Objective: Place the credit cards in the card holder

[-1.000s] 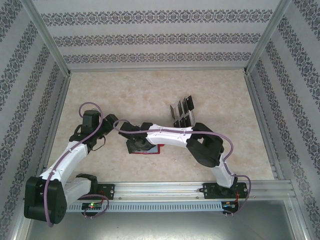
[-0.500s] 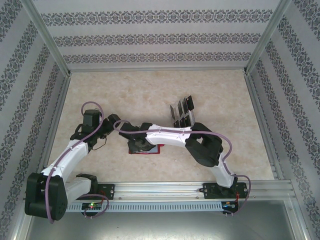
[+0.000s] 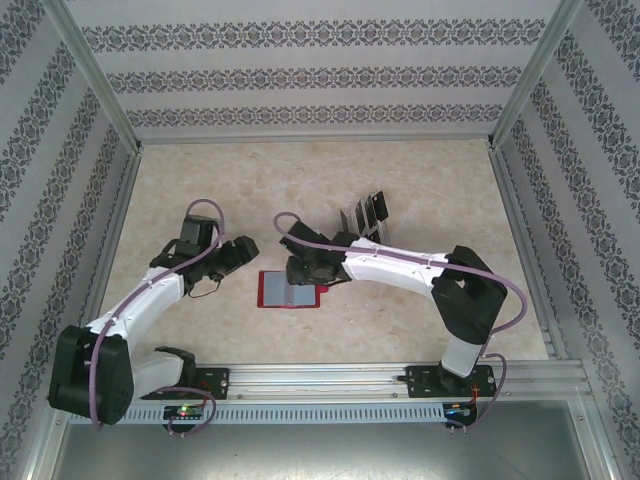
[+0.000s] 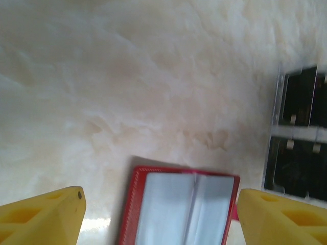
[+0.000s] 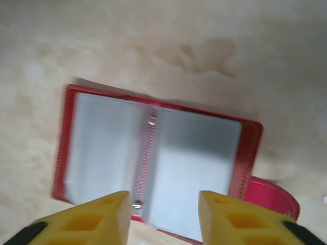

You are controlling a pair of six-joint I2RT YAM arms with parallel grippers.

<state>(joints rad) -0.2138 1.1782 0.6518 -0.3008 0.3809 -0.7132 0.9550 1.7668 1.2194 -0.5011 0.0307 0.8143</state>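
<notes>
Top view: red wallet open flat on desk, centre of frame, grey inside up; left fingers just upper left of it; right fingers at its upper edge; dark cards standing in clear rack, upper right of wallet.
Left wrist: yellow fingers wide apart, empty; wallet bottom centre; cards at right edge.
Right wrist: fingers partly open, gripping nothing; wallet spread open mid-frame, tab lower right.

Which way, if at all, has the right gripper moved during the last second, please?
Yes. The right gripper has drawn away from the open card holder it was covering, shifting farther back and rightward, closer to the clear card rack.
</notes>
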